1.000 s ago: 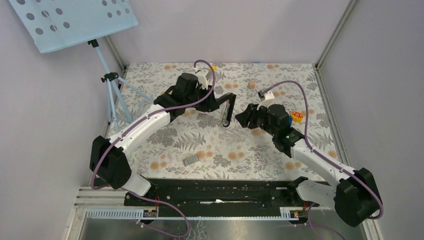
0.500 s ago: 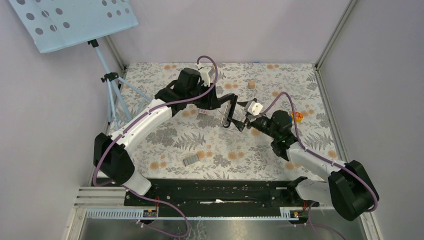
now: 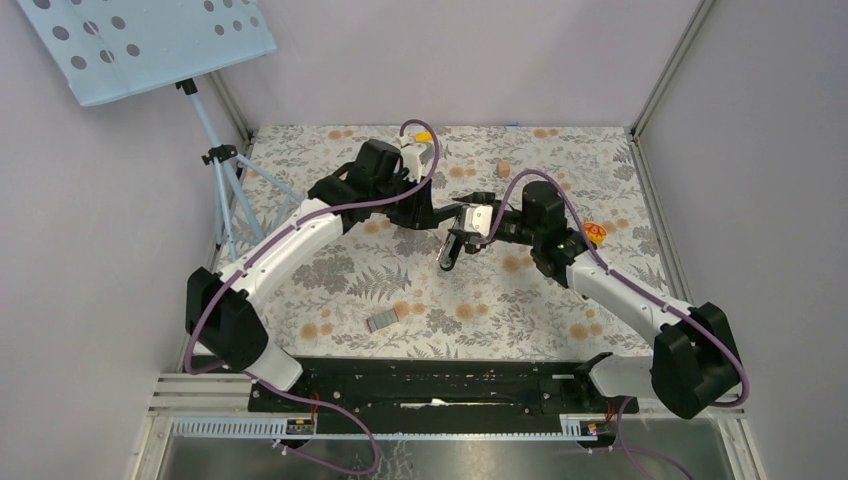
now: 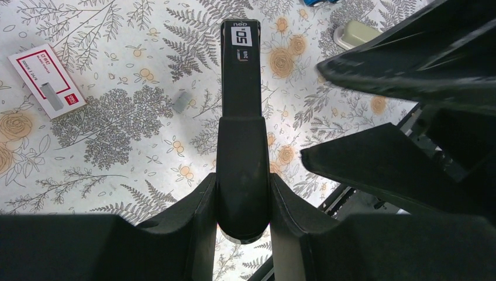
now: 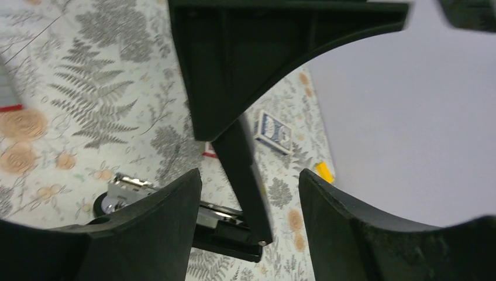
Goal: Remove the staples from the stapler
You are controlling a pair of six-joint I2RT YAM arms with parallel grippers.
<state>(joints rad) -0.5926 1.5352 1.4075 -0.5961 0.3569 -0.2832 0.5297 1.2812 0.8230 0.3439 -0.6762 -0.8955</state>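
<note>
Top external: floral cloth (image 3: 330,290), lilac walls (image 3: 480,60); left gripper (image 4: 243,181) pinches stapler (image 4: 240,88), right gripper (image 5: 248,175) spread around it; staples (image 3: 382,321) lie on cloth.

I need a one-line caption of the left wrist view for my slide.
Left end effector gripping the black stapler over the floral cloth, with a staple strip and a red-and-white box beyond.

the desk (image 3: 330,290) is covered in a grey fern-and-rose print. on it lie a grey strip of staples (image 3: 382,321) near the front, a red-and-white box (image 4: 47,88), a blue printed box (image 5: 275,132), a beige knob (image 3: 504,169) toward the back, and a yellow-red disc (image 3: 594,233) near the right edge.
</note>
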